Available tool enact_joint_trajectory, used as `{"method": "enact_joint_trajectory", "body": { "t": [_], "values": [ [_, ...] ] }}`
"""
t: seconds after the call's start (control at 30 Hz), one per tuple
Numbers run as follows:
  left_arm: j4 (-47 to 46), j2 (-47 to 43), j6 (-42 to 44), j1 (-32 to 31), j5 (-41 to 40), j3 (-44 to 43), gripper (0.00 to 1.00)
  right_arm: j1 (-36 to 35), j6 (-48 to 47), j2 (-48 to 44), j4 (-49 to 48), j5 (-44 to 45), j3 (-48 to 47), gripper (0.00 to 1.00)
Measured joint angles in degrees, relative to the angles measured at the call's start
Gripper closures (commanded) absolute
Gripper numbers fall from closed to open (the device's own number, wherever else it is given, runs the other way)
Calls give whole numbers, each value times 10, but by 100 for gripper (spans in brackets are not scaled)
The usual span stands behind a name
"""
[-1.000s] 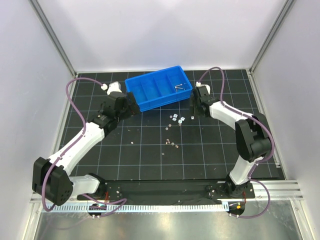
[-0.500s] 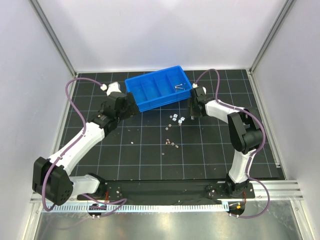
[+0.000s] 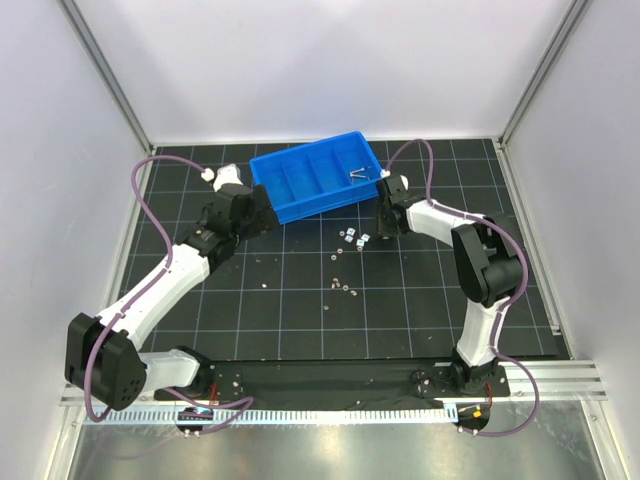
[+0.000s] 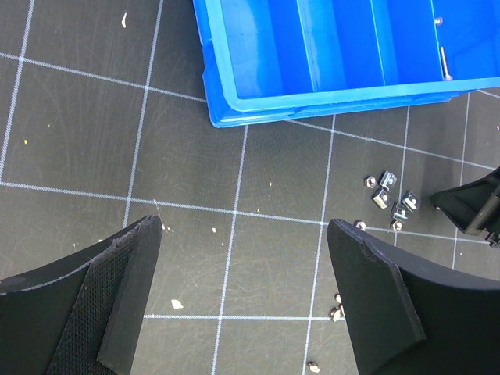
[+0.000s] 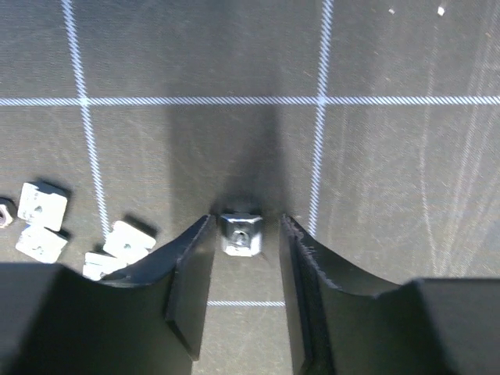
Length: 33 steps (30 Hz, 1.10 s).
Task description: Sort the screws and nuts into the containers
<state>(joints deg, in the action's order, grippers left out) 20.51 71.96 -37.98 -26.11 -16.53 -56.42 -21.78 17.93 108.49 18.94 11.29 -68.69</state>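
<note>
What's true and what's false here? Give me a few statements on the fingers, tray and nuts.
1. A nut sits between the right gripper's fingers. True.
2. The left gripper is shut on a screw. False: it is open and holds nothing.
3. The blue tray's right end compartment, as seen from the top view, holds screws. True.
4. Every nut is in the tray. False: loose nuts lie on the mat.

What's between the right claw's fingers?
One small squat silver metal nut on the black grid mat, narrow gaps either side; the right wrist view shows it.
</note>
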Motion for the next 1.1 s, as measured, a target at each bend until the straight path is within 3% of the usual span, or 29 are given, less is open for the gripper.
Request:
{"method": "enact_joint_trajectory", "body": {
  "t": [0.23,0.4,0.8,1.1],
  "values": [
    [0,0,0,0,0,0,9,-10,-3,12,0,9,-15,82],
    [0,0,0,0,0,1,9,-10,-3,13,7,10,-19,89],
    [0,0,-2,0,0,9,9,-10,7,-17,71,-18,-46,90],
    [-1,0,-6,0,0,16,8,-15,2,18,60,-69,-291,90]
  ]
}}
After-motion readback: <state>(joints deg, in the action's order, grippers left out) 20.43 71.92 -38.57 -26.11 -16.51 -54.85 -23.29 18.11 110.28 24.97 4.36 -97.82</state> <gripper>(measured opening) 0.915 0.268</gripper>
